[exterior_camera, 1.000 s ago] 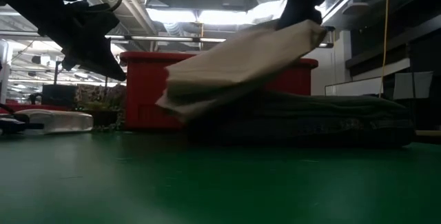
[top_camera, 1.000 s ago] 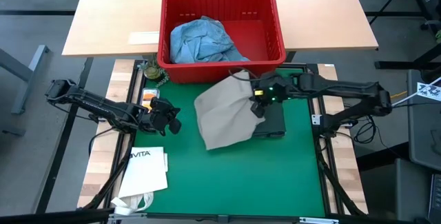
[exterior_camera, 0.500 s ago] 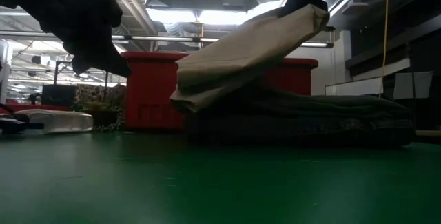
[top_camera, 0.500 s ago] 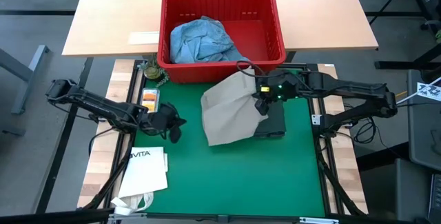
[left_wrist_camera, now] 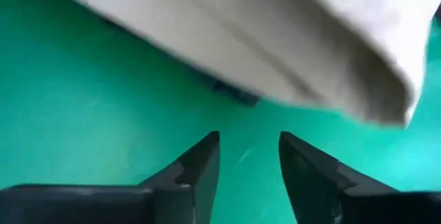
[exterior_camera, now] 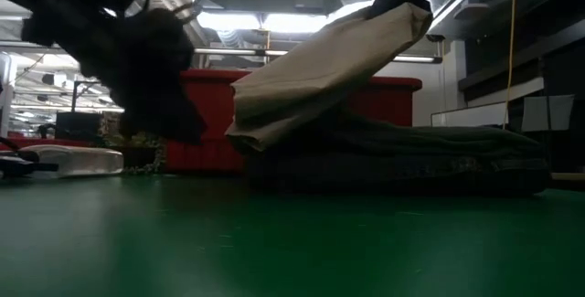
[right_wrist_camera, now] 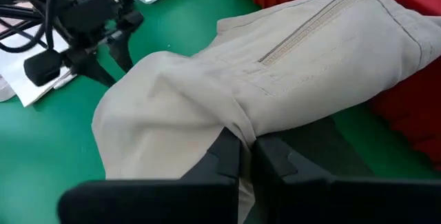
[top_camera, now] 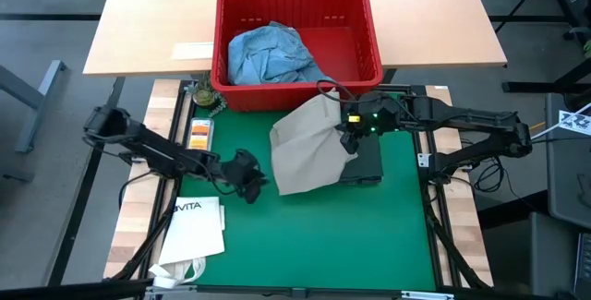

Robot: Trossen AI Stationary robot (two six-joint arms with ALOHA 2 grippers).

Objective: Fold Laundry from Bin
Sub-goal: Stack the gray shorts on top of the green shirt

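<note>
The red bin (top_camera: 295,86) stands at the mat's far edge with light blue denim (top_camera: 268,53) inside. A khaki garment (top_camera: 309,148) slants over a dark folded pile (top_camera: 367,163), which lies flat on the green mat (top_camera: 314,235). My right gripper (right_wrist_camera: 247,147) is shut on the khaki's raised end. My left gripper (left_wrist_camera: 249,156) stands open, low over the mat just left of the khaki's lower edge (left_wrist_camera: 275,65), with nothing between its fingers. In the low view the left gripper (exterior_camera: 160,87) hangs left of the khaki (exterior_camera: 320,68). My right gripper pinches a bunched fold of the khaki garment (right_wrist_camera: 231,124) between its two fingers, at the end nearest the table's right. The fingers slant down from above. That end is lifted; the garment slopes down leftward, and its lower end (exterior_camera: 249,137) hangs above the mat, just left of the dark pile (exterior_camera: 411,155).
A white paper bag printed VITA (top_camera: 196,231) lies at the mat's near left. A small orange-labelled packet (top_camera: 199,130) and a dark round object (top_camera: 205,95) sit left of the bin. Bare green mat lies toward the near edge.
My left gripper has swung toward the table's right and down, tipping its fingers lower, and now stands beside the khaki's lower edge. The khaki's lower end has drawn a little toward the right while its raised end has stayed in my right gripper.
</note>
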